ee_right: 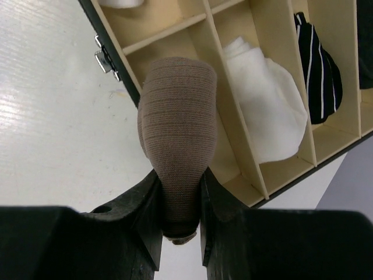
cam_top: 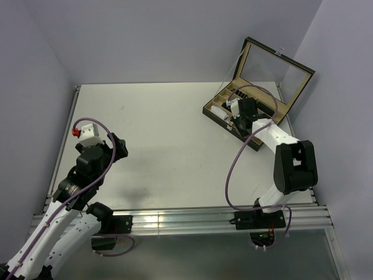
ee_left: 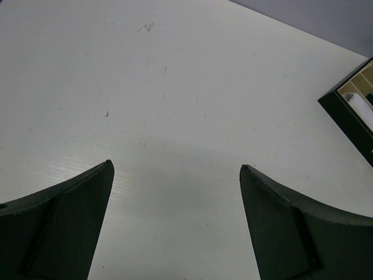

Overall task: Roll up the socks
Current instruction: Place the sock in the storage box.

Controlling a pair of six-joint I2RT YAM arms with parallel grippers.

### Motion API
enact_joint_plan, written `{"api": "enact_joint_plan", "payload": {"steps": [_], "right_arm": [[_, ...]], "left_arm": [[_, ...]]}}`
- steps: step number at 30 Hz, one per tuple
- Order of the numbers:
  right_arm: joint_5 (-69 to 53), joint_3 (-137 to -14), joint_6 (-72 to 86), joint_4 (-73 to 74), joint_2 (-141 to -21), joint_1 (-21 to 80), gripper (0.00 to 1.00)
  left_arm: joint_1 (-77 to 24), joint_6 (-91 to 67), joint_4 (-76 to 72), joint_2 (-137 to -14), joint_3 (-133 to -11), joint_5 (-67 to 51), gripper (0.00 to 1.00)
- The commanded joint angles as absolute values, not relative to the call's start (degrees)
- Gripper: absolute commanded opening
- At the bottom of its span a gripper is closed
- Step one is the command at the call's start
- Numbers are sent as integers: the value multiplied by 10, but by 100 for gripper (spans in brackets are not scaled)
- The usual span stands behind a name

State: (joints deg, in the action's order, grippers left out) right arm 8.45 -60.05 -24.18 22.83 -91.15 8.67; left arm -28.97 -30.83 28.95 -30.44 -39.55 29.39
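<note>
My right gripper is shut on a tan-brown sock, rolled into a ribbed bundle that sticks out past the fingertips. The bundle hangs over the near-left corner of an open wooden box. A white sock bundle lies in the neighbouring compartment. In the top view the right gripper hovers over the box at the back right. My left gripper is open above bare white table, nothing between its fingers; in the top view it sits at the left.
The box's lid stands raised behind it. A black roll with white stripes fills another compartment, and a metal latch sits on the box's dark outer wall. A corner of the box shows at the right of the left wrist view.
</note>
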Motion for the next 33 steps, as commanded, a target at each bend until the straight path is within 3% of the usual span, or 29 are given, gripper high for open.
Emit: {"api": "enact_joint_plan", "payload": {"steps": [1, 31, 33], "right_arm": [[70, -641, -265, 220, -929, 78, 0], [83, -620, -279, 200, -966, 64, 0], [89, -616, -278, 191, -974, 64, 6]], "left_arm": [[-293, -311, 294, -309, -400, 322, 93], [-306, -308, 275, -357, -397, 338, 92], [-307, -308, 276, -355, -397, 338, 92]]}}
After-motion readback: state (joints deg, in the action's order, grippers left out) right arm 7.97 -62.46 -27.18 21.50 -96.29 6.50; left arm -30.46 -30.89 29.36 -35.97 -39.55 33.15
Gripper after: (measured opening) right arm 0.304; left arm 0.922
